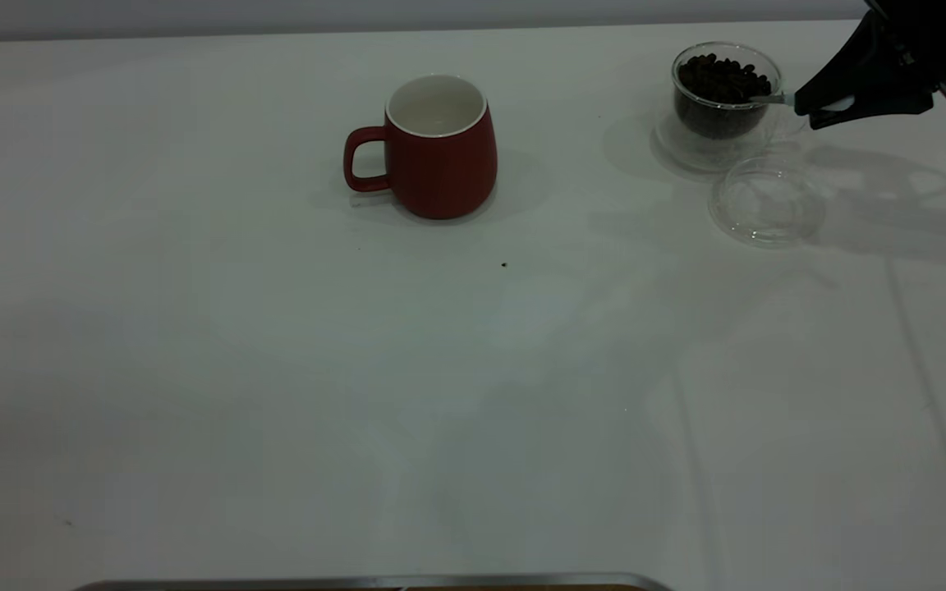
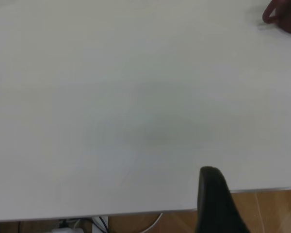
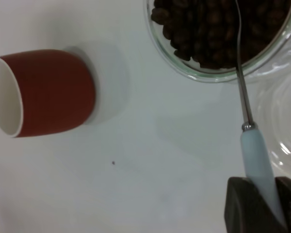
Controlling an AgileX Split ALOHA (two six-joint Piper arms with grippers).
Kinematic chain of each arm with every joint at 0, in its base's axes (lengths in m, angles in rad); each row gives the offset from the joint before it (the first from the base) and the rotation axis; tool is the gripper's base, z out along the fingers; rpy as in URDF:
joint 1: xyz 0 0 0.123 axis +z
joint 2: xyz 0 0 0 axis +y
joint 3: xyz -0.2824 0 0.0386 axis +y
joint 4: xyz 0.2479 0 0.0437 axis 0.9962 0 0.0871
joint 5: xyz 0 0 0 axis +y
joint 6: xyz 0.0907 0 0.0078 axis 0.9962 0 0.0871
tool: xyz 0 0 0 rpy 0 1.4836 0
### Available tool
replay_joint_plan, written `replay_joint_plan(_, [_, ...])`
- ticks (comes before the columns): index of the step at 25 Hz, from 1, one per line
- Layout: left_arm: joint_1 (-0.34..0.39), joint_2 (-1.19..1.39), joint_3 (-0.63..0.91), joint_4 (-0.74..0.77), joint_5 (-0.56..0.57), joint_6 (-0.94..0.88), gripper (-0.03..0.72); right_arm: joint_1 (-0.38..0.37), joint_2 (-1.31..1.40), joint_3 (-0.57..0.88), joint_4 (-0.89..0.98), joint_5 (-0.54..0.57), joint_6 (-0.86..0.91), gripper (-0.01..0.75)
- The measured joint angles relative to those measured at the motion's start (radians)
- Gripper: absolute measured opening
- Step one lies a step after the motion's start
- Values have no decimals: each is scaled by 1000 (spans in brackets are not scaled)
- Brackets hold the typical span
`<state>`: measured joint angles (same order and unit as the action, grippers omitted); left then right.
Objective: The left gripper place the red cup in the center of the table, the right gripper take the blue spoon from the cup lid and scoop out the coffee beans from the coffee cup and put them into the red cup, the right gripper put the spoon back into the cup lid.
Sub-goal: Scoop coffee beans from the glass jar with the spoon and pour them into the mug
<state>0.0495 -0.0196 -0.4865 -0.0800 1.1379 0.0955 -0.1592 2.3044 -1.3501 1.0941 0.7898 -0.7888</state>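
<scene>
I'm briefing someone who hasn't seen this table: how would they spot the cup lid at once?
Start at the far right of the white table, where the coffee cup full of coffee beans stands. The cup lid lies flat just in front of it. Unlike the cup, it is a shallow, empty clear disc; the red cup stands well away to the left.

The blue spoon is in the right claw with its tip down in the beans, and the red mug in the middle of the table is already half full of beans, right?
Not quite. The red cup is empty: the exterior view shows only its bare white inside. The rest holds: the right gripper holds the blue spoon, whose steel end reaches into the coffee beans in the coffee cup.
</scene>
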Motion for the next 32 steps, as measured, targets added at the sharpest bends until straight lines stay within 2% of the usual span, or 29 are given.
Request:
replay_joint_plan(19, [0, -1, 0, 0, 0, 0, 476, -2, 35, 0, 96, 39, -7, 110])
replay_joint_plan(32, [0, -1, 0, 0, 0, 2, 476, -39, 35, 0, 125, 67, -7, 110])
